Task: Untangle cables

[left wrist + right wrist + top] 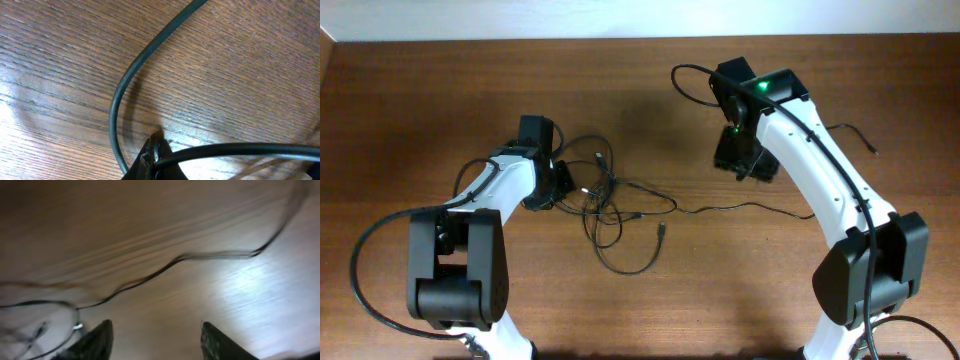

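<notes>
My left fingers are clenched on one strand of the cables, which lie in a loose tangle on the worktop just beside them, while my right fingers hang released and empty above a single strand that trails toward my right arm.

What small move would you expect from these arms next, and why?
Probably the right gripper should lower and pinch the strand trailing below it. It hangs open and empty, while the left gripper is shut on the cables at the knot's left edge; both sides held lets them pull apart.
</notes>
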Tool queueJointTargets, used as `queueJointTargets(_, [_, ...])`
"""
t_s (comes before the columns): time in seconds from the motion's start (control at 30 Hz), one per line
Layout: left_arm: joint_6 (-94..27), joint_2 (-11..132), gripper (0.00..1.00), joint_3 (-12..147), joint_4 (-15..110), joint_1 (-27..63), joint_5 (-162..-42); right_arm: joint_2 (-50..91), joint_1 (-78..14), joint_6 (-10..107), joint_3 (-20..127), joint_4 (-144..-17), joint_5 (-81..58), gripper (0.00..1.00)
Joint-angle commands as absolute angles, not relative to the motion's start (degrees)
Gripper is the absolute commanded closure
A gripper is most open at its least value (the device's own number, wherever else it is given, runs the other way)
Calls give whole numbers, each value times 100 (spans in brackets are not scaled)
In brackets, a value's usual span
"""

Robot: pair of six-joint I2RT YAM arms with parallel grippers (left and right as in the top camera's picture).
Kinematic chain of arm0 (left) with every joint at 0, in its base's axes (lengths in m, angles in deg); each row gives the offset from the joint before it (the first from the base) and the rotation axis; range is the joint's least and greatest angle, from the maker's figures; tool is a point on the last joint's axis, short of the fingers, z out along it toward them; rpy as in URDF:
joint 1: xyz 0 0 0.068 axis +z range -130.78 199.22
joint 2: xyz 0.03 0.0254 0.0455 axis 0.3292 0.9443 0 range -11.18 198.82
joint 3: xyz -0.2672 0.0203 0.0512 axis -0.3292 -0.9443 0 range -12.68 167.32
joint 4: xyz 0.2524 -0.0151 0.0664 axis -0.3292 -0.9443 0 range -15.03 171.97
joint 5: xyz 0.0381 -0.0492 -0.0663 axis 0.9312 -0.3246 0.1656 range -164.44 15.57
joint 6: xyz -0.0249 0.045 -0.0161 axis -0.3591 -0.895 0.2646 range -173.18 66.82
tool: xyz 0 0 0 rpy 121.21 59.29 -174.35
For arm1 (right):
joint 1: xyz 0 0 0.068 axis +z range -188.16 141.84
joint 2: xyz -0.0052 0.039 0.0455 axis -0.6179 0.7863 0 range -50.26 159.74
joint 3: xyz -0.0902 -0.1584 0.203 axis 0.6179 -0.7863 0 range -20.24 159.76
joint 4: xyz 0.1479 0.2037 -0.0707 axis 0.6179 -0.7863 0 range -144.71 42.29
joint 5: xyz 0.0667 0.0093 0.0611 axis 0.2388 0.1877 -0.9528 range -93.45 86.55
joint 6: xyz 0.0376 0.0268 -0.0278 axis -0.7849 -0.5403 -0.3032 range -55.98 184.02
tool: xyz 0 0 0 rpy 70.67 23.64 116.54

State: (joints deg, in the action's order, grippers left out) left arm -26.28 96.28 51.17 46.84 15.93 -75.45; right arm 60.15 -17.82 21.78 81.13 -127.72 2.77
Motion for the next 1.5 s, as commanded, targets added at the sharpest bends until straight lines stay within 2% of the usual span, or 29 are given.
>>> queueJointTargets(0.0, [-2539, 9779, 100, 4991, 4614, 1623, -7466, 6063, -1754, 1337, 7833, -12571, -846, 34])
queueJointTargets(0.1, [-2539, 9779, 100, 4991, 4614, 1623, -7466, 6071, -1719, 1, 7149, -12097, -1187, 27])
queueJointTargets(0.2, [-2539, 9779, 99, 4991, 4614, 1623, -7466, 6071, -1723, -1339, 5955, -10787, -2236, 22])
queueJointTargets(0.23, [-2539, 9779, 98, 4991, 4616, 1623, -7469, 6071, -1717, -1586, 5398, -9710, -2800, 23])
queueJointTargets(0.33, [-2536, 9779, 97, 4991, 4618, 1623, -7471, 6071, -1664, -1968, 4803, -8562, -2982, 36])
queueJointTargets(0.5, [-2539, 9779, 97, 4991, 4636, 1623, -7510, 6074, -1391, -2781, 4642, -8158, -2490, 37])
queueJointTargets(0.63, [-2539, 9779, 97, 4993, 4636, 1623, -7512, 6076, -1201, -3212, 4637, -8129, -1764, 45])
queueJointTargets(0.8, [-2539, 9779, 97, 4991, 4651, 1623, -7512, 6076, -1153, -3767, 4633, -8125, -1539, 44])
queueJointTargets(0.9, [-2539, 9779, 96, 4993, 4655, 1623, -7512, 6076, -1111, -4073, 4633, -8125, -1753, 39])
queueJointTargets(0.97, [-2536, 9779, 96, 4993, 4657, 1623, -7512, 6076, -1111, -4514, 4633, -7979, -2258, 31])
queueJointTargets(1.1, [-2539, 9779, 96, 4993, 4657, 1623, -7512, 6076, -1111, -4514, 4633, -7937, -2569, 20])
queueJointTargets(1.13, [-2536, 9779, 96, 4993, 4657, 1623, -7515, 6076, -1118, -4514, 4633, -7935, -2512, 21])
queueJointTargets(1.17, [-2539, 9779, 96, 4993, 4655, 1623, -7528, 6076, -1118, -4514, 4633, -7935, -2370, 30])
queueJointTargets(1.23, [-2539, 9779, 97, 4993, 4655, 1623, -7571, 6076, -1116, -4512, 4633, -7939, -1898, 64])
queueJointTargets(1.27, [-2539, 9779, 96, 4993, 4657, 1623, -7571, 6076, -1116, -4512, 4633, -7935, -1902, 70])
queueJointTargets(1.33, [-2539, 9779, 96, 4993, 4675, 1623, -7571, 6076, -1116, -4514, 4633, -7935, -1900, 71])
queueJointTargets(1.37, [-2539, 9779, 96, 4993, 4675, 1623, -7571, 6076, -1122, -4512, 4633, -7935, -1801, 75])
queueJointTargets(1.43, [-2539, 9779, 97, 4993, 4679, 1623, -7567, 6076, -1122, -4475, 4633, -7937, -1583, 91])
queueJointTargets(1.47, [-2539, 9779, 96, 4993, 4679, 1623, -7567, 6076, -1122, -4337, 4633, -7959, -1382, 96])
